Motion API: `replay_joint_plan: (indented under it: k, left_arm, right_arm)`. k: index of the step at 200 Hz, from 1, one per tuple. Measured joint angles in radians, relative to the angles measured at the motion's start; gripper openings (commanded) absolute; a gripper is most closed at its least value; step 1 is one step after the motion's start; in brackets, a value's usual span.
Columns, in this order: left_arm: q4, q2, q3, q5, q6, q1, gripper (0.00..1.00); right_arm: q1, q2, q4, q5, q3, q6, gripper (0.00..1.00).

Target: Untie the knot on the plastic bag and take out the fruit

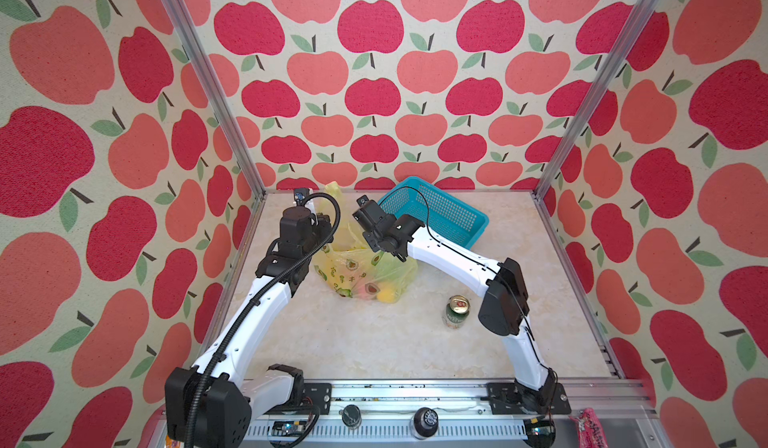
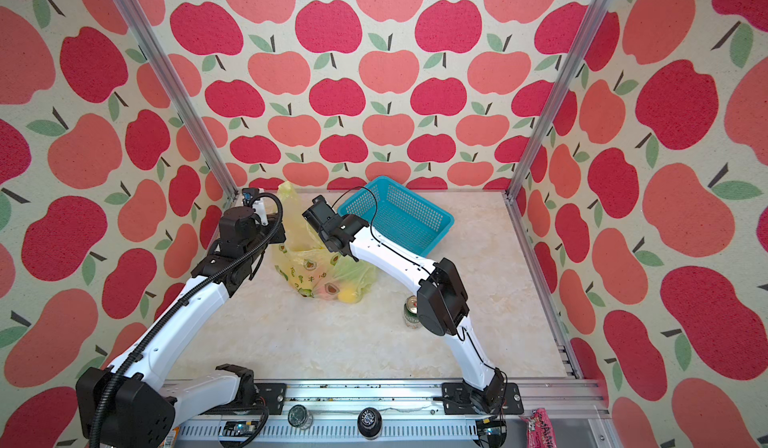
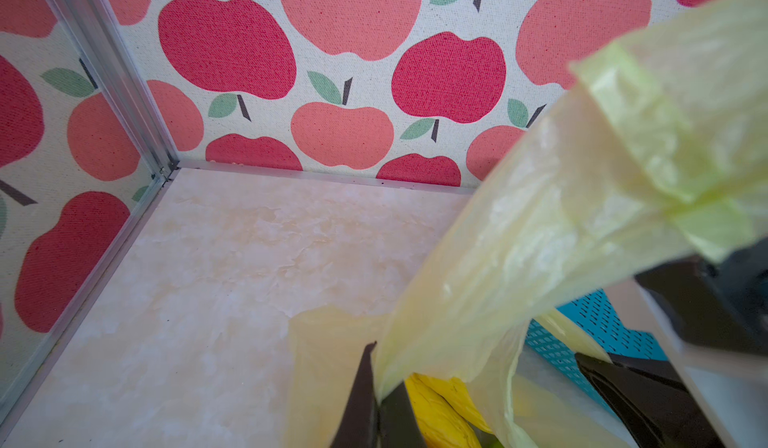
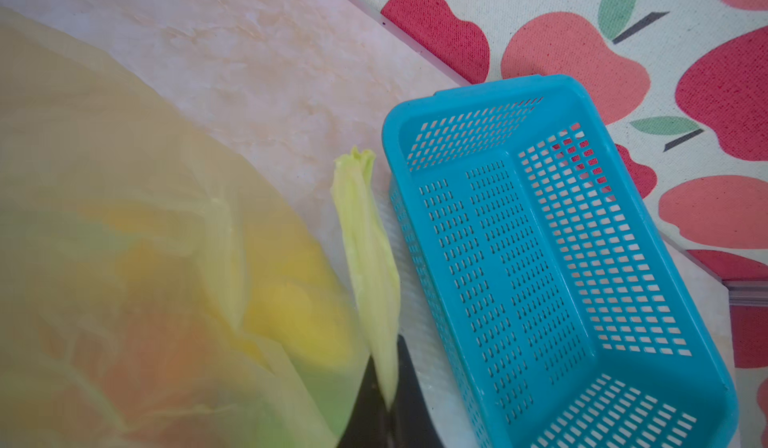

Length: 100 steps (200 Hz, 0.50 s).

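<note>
A: What is held on the left?
B: A strip of the plastic bag (image 1: pixel 353 271) is pinched in the closed left fingers (image 3: pixel 359 404).
A: And the bag?
B: It is set mid-counter (image 1: pixel 374 342), fruit (image 1: pixel 388 296) seen inside. A twisted strip is clamped by the closed right fingers (image 4: pixel 413 412). A teal basket (image 1: pixel 440 213) is placed beside; a green can (image 1: pixel 457 311) is stood nearer.

Bearings are taken from the bag (image 1: pixel 365 275) in a top view.
- bag: 1.
- basket (image 1: pixel 440 213): 1, at 2 o'clock.
- can (image 1: pixel 457 311): 1, at 4 o'clock.
- pink packet (image 1: pixel 590 425): 1, at 4 o'clock, far out.
- arms: 2, namely left arm (image 1: pixel 257 313) and right arm (image 1: pixel 453 259).
- fruit (image 1: pixel 387 296): inside the bag; number cannot be read through the film.
</note>
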Motion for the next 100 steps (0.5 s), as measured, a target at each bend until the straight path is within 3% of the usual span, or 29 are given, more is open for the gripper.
replay_joint_plan:
  k: [61,100]
  left_arm:
    - [-0.070,0.041,0.014,0.035,-0.126,0.146,0.00]
    - [-0.222,0.054,0.195,0.079,-0.181,0.240,0.00]
  right_arm:
    - [0.035,-0.309,0.298,-0.158,-0.222,-0.013,0.00]
    - [0.035,-0.414,0.531,-0.237,-0.310,-0.031,0.00]
